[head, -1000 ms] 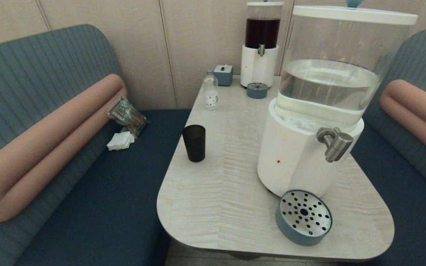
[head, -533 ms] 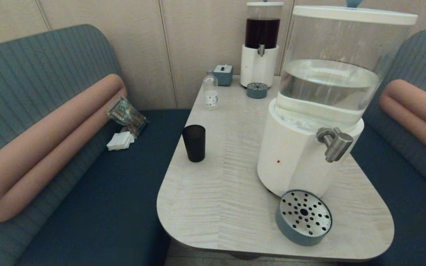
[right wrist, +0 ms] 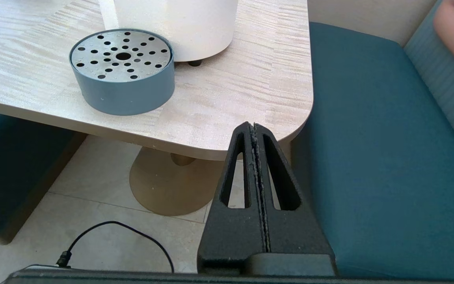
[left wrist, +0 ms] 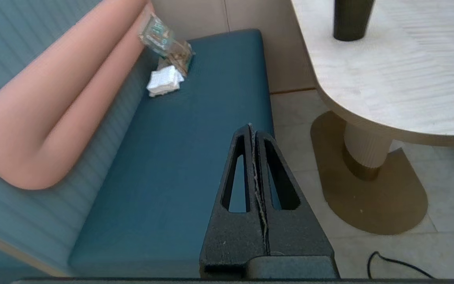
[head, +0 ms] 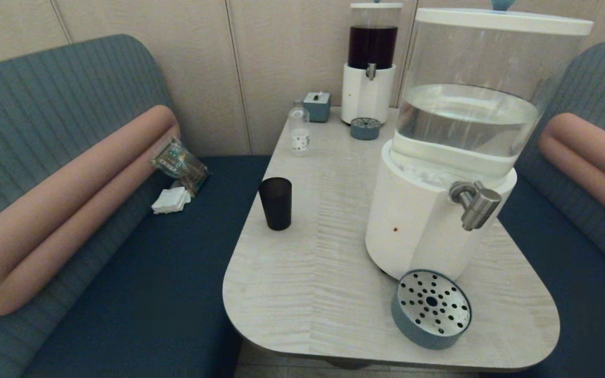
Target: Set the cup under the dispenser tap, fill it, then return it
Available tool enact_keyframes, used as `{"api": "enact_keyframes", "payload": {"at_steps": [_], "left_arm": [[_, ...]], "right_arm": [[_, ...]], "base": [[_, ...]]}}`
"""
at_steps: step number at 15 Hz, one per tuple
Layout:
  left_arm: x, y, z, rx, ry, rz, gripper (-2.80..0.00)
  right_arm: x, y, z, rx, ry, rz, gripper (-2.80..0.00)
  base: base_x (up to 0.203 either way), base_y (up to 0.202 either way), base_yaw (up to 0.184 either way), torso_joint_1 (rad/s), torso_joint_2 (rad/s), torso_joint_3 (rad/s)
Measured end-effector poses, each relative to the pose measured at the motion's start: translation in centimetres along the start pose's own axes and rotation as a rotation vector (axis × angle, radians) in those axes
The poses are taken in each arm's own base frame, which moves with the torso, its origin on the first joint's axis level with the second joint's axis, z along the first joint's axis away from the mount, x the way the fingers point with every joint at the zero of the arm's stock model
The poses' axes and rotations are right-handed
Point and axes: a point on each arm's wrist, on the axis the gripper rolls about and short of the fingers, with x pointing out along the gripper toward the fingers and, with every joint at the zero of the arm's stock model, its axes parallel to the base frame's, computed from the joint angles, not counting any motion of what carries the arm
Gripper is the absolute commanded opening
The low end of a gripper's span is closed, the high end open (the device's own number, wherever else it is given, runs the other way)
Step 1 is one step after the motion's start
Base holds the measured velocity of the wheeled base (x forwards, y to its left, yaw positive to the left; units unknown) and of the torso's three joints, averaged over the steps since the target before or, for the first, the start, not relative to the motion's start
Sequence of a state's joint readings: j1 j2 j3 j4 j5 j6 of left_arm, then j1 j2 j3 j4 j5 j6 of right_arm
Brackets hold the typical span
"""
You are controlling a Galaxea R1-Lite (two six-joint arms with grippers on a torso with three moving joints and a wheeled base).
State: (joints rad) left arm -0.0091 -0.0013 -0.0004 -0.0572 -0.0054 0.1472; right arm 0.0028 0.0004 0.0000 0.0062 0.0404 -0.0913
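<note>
A black cup (head: pixel 275 202) stands upright near the left edge of a pale table (head: pixel 323 294), well apart from the steel tap (head: pixel 475 203) of a large water dispenser (head: pixel 439 173). A round drip tray (head: pixel 431 308) sits below the tap to catch spills. Both arms are low beside the table: left gripper (left wrist: pixel 253 136) and right gripper (right wrist: pixel 253 134), fingers pressed together, holding nothing.

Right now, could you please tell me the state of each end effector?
Left end effector: closed, holding nothing, moving beside the table.
Right end effector: closed, holding nothing, parked beside the table.
</note>
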Motion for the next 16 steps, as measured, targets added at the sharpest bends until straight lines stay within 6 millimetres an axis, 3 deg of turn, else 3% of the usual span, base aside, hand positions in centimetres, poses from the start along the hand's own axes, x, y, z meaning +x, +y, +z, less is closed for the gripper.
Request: {"api": "enact_keyframes", "payload": {"at_steps": [4,8,16], "left_arm": [[-0.01,-0.03,-0.10,-0.028,0.011,-0.013,-2.80],[-0.05,-0.08,-0.53,-0.168,0.060,-0.005,-2.80],[-0.01,-0.07,-0.47,-0.185,0.046,-0.003,-2.80]], "right_arm": [[0.00,0.00,0.00,0.000,0.000,0.000,-2.80],[0.00,0.00,0.00,0.000,0.000,0.000,-2.80],[0.00,0.00,0.00,0.000,0.000,0.000,-2.80]], "base": [[0.000,0.000,0.000,0.000,0.00,0.000],[0.000,0.000,0.000,0.000,0.00,0.000],[0.000,0.000,0.000,0.000,0.00,0.000]]}}
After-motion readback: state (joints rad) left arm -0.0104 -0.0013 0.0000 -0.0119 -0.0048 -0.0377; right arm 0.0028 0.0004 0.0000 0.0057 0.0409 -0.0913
